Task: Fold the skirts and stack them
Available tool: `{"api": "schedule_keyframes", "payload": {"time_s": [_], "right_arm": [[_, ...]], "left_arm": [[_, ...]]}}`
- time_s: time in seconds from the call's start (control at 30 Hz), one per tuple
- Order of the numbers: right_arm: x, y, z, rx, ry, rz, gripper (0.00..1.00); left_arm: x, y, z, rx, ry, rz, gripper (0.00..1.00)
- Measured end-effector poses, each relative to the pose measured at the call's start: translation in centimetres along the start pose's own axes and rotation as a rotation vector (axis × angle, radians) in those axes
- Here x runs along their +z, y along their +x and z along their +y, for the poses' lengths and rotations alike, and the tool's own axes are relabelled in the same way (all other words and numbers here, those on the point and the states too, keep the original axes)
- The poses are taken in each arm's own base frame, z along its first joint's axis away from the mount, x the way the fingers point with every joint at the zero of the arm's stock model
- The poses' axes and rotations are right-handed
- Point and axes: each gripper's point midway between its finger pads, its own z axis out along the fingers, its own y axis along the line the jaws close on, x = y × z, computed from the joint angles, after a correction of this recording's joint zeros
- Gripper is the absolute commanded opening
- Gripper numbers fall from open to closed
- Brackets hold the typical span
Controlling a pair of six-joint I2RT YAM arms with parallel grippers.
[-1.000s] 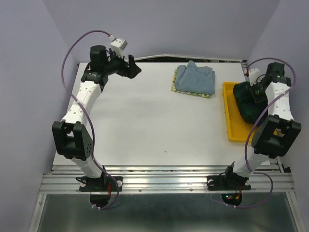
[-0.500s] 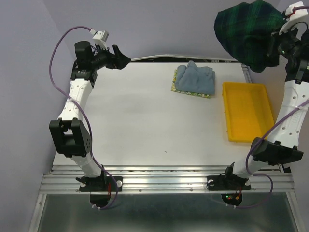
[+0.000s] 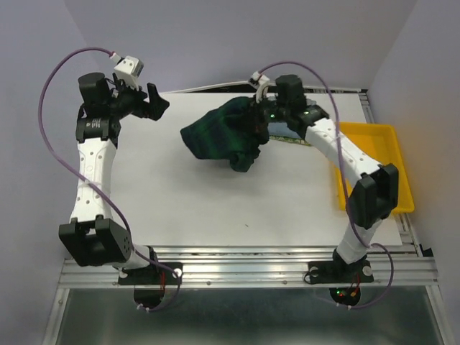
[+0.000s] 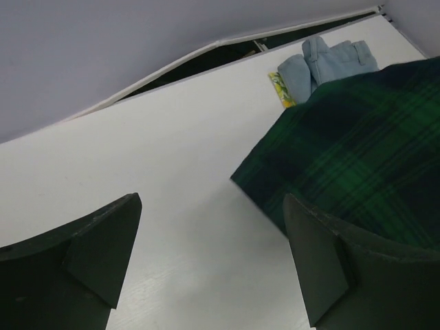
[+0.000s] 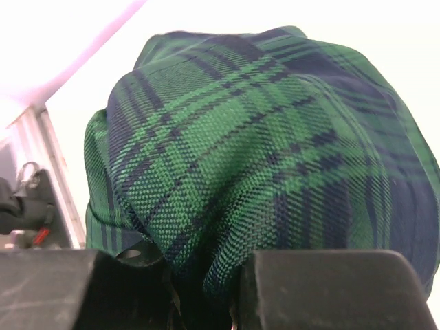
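One plaid skirt is pinched in the right gripper; left gripper gapes wide

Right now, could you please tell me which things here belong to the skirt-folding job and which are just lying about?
Part of the job: plaid skirt, light blue skirt, lemon-print skirt, yellow tray.
Just lying about: nothing.

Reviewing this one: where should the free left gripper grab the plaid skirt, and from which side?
On the plaid skirt, take the free left corner, coming from the left. The right gripper pinches its right end, so the cloth trails leftward, that corner low and unobstructed, facing the open left gripper.
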Motion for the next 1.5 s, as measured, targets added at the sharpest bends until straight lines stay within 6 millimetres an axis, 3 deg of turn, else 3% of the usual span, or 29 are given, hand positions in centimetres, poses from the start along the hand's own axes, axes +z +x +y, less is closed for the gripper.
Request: {"api": "schedule_keyframes", "payload": {"time_s": [0.1, 0.2, 0.3, 0.33, 0.37, 0.4, 0.47, 0.63, 0.73, 0.83, 0.9, 1.0, 1.07, 1.13, 1.2, 1.27, 1.33, 1.37, 1.5], "right_arm": [[5.2, 3.8, 1.0, 0.092, -0.038, 0.079, 0.01], [9.8, 7.3, 0.4, 0.213, -0.029, 0.125, 0.01], [13.3, 10.5, -1.7, 0.346, -0.004, 0.162, 0.03], [14.3, 11.3, -2.3, 0.385, 0.000, 0.170, 0.09], [15.3, 12.1, -2.9, 0.421, -0.003, 0.175, 0.27], [16.0, 12.7, -3.4, 0.455, -0.004, 0.179, 0.31], [16.7, 13.9, -3.7, 0.499, -0.014, 0.197, 0.53], [16.8, 14.2, -2.7, 0.555, -0.064, 0.203, 0.74], [16.5, 13.3, -2.4, 0.521, -0.082, 0.195, 0.77], [15.6, 11.2, -2.0, 0.435, -0.094, 0.179, 0.78], [14.2, 9.6, -1.6, 0.356, -0.088, 0.172, 0.80], [10.1, 6.7, -1.5, 0.185, -0.005, 0.162, 0.83], [7.5, 5.5, -1.8, 0.090, 0.057, 0.144, 0.86], [4.3, 5.9, -2.5, 0.021, 0.125, 0.160, 0.88], [2.6, 7.1, -4.2, -0.020, 0.196, 0.189, 0.89], [2.5, 9.0, -6.0, -0.032, 0.236, 0.234, 0.86], [3.6, 12.1, -8.1, -0.005, 0.255, 0.303, 0.85], [4.5, 14.1, -8.9, 0.012, 0.253, 0.345, 0.84], [7.2, 21.4, -10.8, 0.080, 0.228, 0.490, 0.81]], "left_arm": [[-2.0, 0.9, -0.9, 0.094, -0.004, 0.037, 0.86], [-3.1, 3.2, -1.3, 0.154, 0.006, 0.102, 0.85], [-4.3, 8.6, -1.7, 0.185, 0.030, 0.238, 0.86], [-4.6, 10.2, -1.9, 0.188, 0.041, 0.281, 0.87], [-5.0, 12.2, -1.8, 0.197, 0.046, 0.326, 0.88], [-5.4, 13.7, -1.9, 0.200, 0.052, 0.364, 0.89], [-6.2, 16.4, -2.1, 0.210, 0.065, 0.433, 0.89], [-7.2, 20.6, -3.4, 0.285, 0.118, 0.507, 0.90], [-6.2, 22.6, -6.0, 0.406, 0.186, 0.520, 0.90], [-4.9, 24.3, -8.8, 0.536, 0.267, 0.517, 0.91], [-4.0, 25.1, -10.3, 0.616, 0.308, 0.507, 0.91], [-1.9, 25.6, -11.9, 0.687, 0.359, 0.496, 0.91], [-0.1, 26.1, -12.0, 0.701, 0.361, 0.510, 0.91], [1.9, 26.4, -11.5, 0.711, 0.342, 0.517, 0.91], [3.5, 26.9, -10.8, 0.716, 0.314, 0.532, 0.90], [4.9, 27.9, -9.9, 0.714, 0.290, 0.565, 0.69], [6.4, 28.7, -8.9, 0.708, 0.258, 0.603, 0.52], [6.9, 29.2, -8.4, 0.694, 0.244, 0.626, 0.38], [7.3, 29.6, -6.3, 0.594, 0.186, 0.666, 0.09]]}}
